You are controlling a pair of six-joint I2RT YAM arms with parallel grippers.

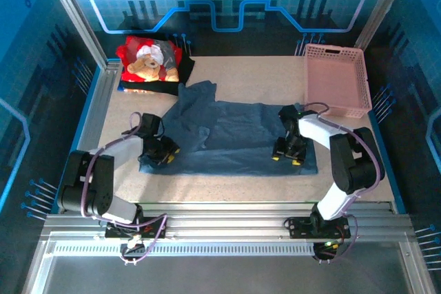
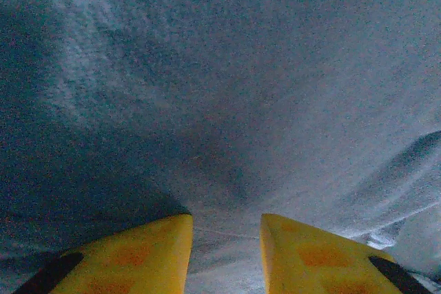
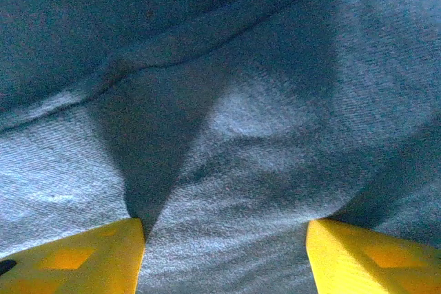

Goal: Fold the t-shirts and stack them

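**Both hands down on the slate-blue shirt (image 1: pixel 234 132), pink basket (image 1: pixel 334 51) at the far right**

At the far left corner of the worktop (image 1: pixel 262 77) lies a folded red shirt (image 1: pixel 131 51), its teddy-bear print (image 1: pixel 147 67) facing up. It rests on a black shirt (image 1: pixel 155 88), whose edge shows along its near and right sides.

Nearer and a little to the right, the left hand (image 1: pixel 164 151) presses onto the near left corner of the slate-blue shirt. That shirt is spread flat across the middle of the worktop. One sleeve reaches toward the far left, and a loose fold runs down the left part. The right hand (image 1: pixel 288 155) stands on the shirt's near right part, well apart from the left one.

The pink basket sits at the far right corner, upright, touching the worktop beside the shirt's far right edge. Pink lattice shows right across its floor and walls.

The overhead view gives the layout but not how the fingers stand. The left wrist view gives that: the left hand (image 2: pixel 226 224) has its yellow fingers (image 2: pixel 138 253) a narrow gap apart, with blue cloth (image 2: pixel 241 87) rising into the gap. Whether they pinch the cloth I cannot tell. In the right wrist view the right hand (image 3: pixel 224 228) has its fingers (image 3: pixel 89 249) spread wide apart, tips down on the cloth (image 3: pixel 262 122), a seam and a soft ridge running ahead of them.
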